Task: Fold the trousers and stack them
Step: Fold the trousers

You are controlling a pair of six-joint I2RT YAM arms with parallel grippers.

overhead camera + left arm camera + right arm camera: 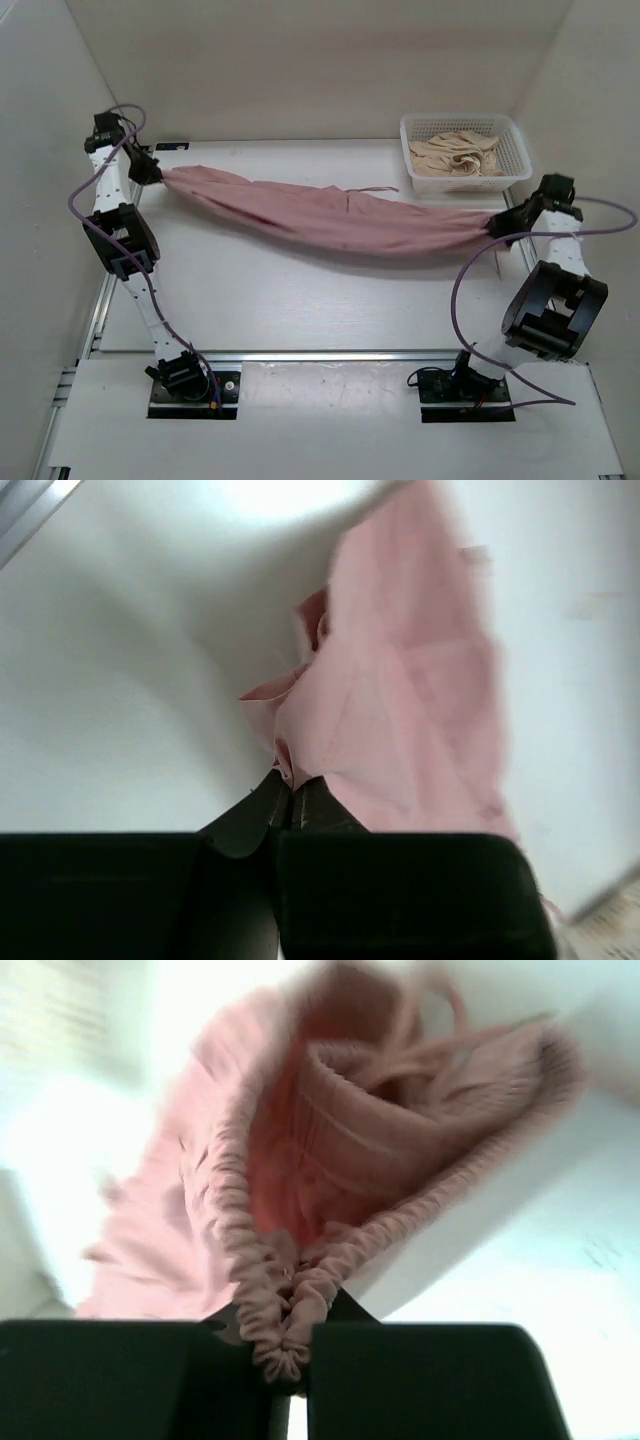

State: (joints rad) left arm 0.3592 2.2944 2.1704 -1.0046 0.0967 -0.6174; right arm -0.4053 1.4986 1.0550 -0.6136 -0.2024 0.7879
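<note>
The dusty-pink trousers (330,215) hang stretched between my two grippers above the table, sagging in the middle. My left gripper (157,172) at the far left is shut on the leg end (300,730); its fingers (250,815) pinch the cloth's corner. My right gripper (498,222) at the right is shut on the gathered elastic waistband (275,1305), which bunches between its fingers (355,1310). The waist opening and drawstring (440,1020) show beyond.
A white mesh basket (466,150) with folded beige cloth (458,157) stands at the back right, close to my right gripper. White walls enclose the table on the left, back and right. An aluminium rail (330,355) runs along the near edge.
</note>
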